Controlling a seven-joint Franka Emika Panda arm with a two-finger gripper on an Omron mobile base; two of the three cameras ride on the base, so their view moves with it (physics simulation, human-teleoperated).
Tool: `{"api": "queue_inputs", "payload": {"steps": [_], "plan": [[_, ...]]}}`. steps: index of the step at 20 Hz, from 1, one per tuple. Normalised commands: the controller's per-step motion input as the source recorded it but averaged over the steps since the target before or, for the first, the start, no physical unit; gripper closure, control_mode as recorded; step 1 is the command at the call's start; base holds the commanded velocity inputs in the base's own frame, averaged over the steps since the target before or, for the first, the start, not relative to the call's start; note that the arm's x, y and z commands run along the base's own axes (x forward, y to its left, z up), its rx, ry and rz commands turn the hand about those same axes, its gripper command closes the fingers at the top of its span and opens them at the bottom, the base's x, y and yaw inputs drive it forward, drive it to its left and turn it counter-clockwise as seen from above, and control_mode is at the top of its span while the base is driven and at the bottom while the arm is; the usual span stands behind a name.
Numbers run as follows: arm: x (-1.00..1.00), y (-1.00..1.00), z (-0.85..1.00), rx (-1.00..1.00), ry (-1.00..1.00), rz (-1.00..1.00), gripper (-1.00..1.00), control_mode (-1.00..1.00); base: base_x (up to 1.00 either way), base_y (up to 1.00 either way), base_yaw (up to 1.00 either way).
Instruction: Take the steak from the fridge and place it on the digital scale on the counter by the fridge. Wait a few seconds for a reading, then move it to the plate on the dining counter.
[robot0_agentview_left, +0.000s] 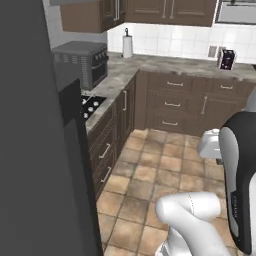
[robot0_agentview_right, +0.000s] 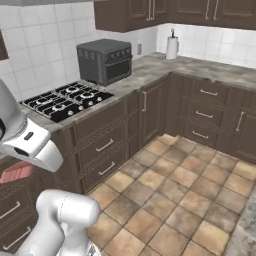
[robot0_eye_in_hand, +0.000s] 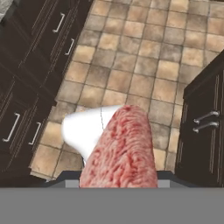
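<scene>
Steak: the pinkish-red raw slab of meat, the steak (robot0_eye_in_hand: 120, 148), sticks up from the near edge of the hand view, right in front of the camera. A bit of it shows at the left edge of the right base view too, low beside the white arm.
Gripper: you have the two-finger gripper pinching the steak; the fingers are hidden behind the meat, so I judge this from how the meat sits.
Under it: the brown tiled floor (robot0_eye_in_hand: 144, 57) lies far below, with dark wooden cabinets (robot0_eye_in_hand: 39, 52) on the left.
Around you: a black gas stove top (robot0_agentview_right: 65, 102), a grey toaster oven (robot0_agentview_right: 105, 61) and a white paper towel roll (robot0_agentview_right: 172, 47) sit on the marble counter (robot0_agentview_right: 150, 67).
Danger one: if you swing fast, the soft meat could slip out and fall on the tiles.
Danger two: if you turn low, the steak could bump a cabinet.
Danger three: I see no scale or plate here, so you could set it down in the wrong spot.
</scene>
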Motion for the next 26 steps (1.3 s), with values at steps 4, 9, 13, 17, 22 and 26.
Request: {"api": "queue_inputs", "payload": {"steps": [4,9,13,17,22,26], "plan": [[0.00,0.00,0.00,0.00,0.00,0.00,1.00,1.00,0.78,-0.07,0.38],[0.00,0.00,0.00,0.00,0.00,0.00,1.00,1.00,0.68,0.00,0.44],[0.00,0.00,0.00,0.00,0.00,0.00,1.00,1.00,0.48,0.06,0.49],[0.00,0.00,0.00,0.00,0.00,0.00,1.00,1.00,0.41,0.08,0.52],[0.00,0.00,0.00,0.00,0.00,0.00,1.00,1.00,0.68,0.00,0.51],[0.00,0.00,0.00,0.00,0.00,0.00,1.00,1.00,0.85,0.00,0.48]]}}
